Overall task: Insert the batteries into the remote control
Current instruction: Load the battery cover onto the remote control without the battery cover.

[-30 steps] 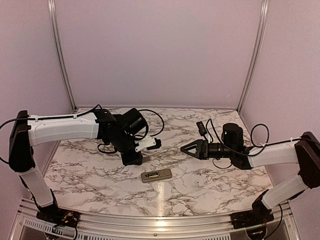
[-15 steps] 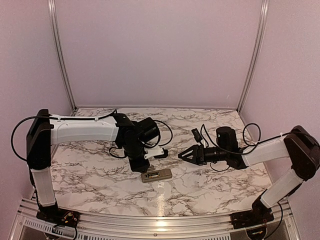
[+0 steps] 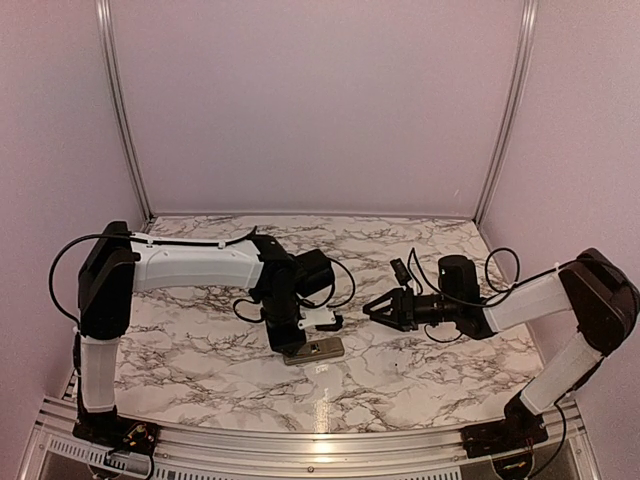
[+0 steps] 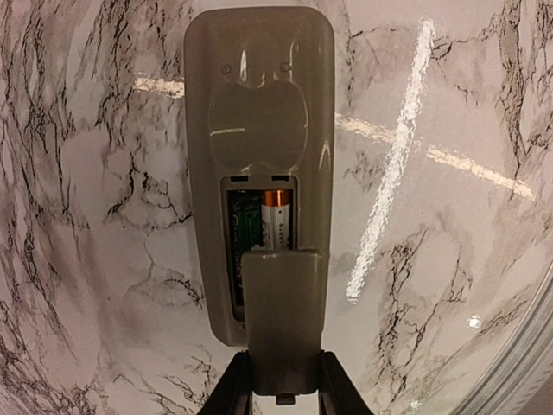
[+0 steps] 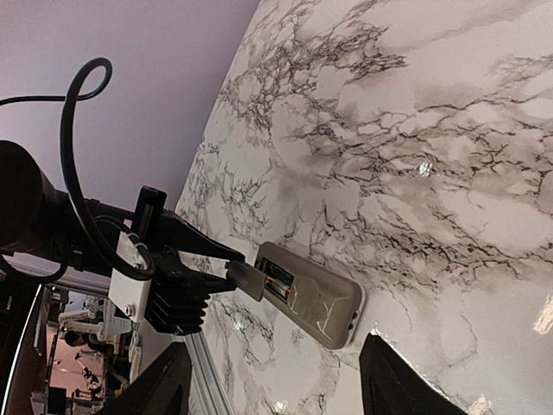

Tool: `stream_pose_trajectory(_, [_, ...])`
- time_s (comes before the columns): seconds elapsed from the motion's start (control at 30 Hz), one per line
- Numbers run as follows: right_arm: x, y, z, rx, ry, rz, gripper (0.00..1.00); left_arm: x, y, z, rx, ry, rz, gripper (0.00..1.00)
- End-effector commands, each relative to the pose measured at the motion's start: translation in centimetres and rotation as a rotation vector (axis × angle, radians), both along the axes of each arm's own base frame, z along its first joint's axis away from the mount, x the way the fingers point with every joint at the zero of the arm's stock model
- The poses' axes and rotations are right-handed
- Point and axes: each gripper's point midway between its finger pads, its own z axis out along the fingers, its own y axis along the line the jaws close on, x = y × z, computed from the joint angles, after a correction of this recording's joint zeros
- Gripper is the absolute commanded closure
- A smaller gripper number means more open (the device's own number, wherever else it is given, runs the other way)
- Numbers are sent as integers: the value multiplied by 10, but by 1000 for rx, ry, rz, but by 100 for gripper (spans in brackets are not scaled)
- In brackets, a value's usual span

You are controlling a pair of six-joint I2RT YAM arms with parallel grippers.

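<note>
Left gripper [image 4: 283, 382] pinches the cover by the near edge; right gripper [image 3: 370, 308] hovers mid-table, jaws seemingly apart.

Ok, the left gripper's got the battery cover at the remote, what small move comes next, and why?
Probably slide the battery cover forward along the remote control until it closes the compartment. The left gripper pinches the cover's near end, the cover overlaps only the compartment's near part, and a battery shows in the open gap.
</note>
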Motion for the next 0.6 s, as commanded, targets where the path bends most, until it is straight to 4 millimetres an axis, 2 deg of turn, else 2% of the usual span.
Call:
stream_pose_trajectory(0.0, [-2, -2, -3, 20, 18, 4, 36, 0, -5, -2, 17, 12, -34, 76])
stream_pose_trajectory(0.2, [-2, -3, -2, 23, 16, 5, 36, 5, -14, -3, 14, 11, -44, 76])
stream_pose_trajectory(0.57, [-1, -6, -2, 27, 18, -3, 36, 6, -14, -12, 33, 18, -50, 73])
